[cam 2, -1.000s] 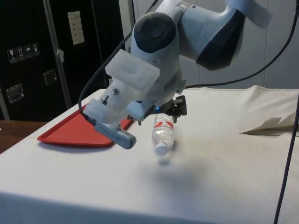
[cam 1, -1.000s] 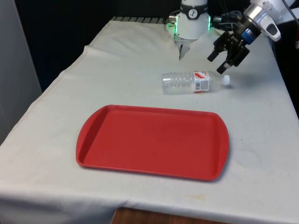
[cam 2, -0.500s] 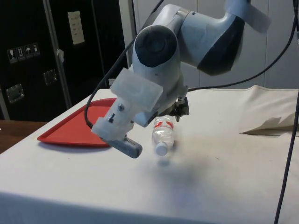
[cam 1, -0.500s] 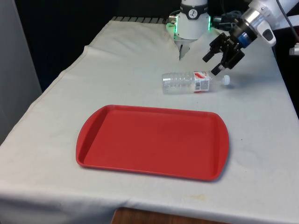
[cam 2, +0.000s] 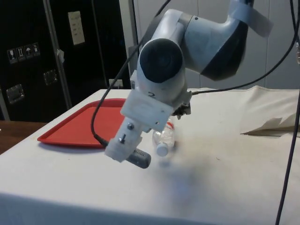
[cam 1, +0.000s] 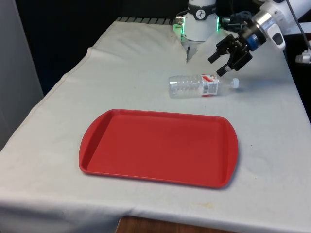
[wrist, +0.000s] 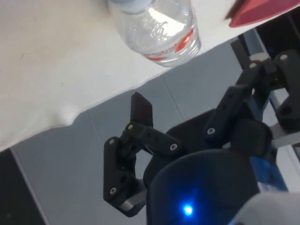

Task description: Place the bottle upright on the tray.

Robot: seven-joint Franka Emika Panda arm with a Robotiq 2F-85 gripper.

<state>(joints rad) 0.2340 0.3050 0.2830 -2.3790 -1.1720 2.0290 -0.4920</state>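
Fingers (cam 1: 219, 59) stand spread apart and hold nothing; in the front view we see the black gripper (cam 1: 224, 57) hanging in the air above and just behind the neck end of the bottle (cam 1: 201, 85), tilted down toward it and not touching it. In the wrist view the two fingers (wrist: 140, 108) are wide apart with the bottle (wrist: 157, 29) lying beyond them.

The bottle, clear with a red and white label and a white cap (cam 1: 235, 82), lies on its side on the white-clothed desk (cam 1: 121, 63), cap toward the front view's right. The red tray (cam 1: 158, 146) sits nearer the camera, apart from the bottle, with nothing on it. In the side view the arm's wrist (cam 2: 157, 82) hides much of the bottle (cam 2: 163, 138), though the cap end shows below it.

We judge the reach is under way and the grasp not yet made. The risks lie in the bottle's round, light body: a finger that comes down off-centre could nudge it and set it rolling across the cloth. A grip too near the cap could let the body swing and slip as we turn it upright. An empty bottle set down slightly tilted on the tray could topple.
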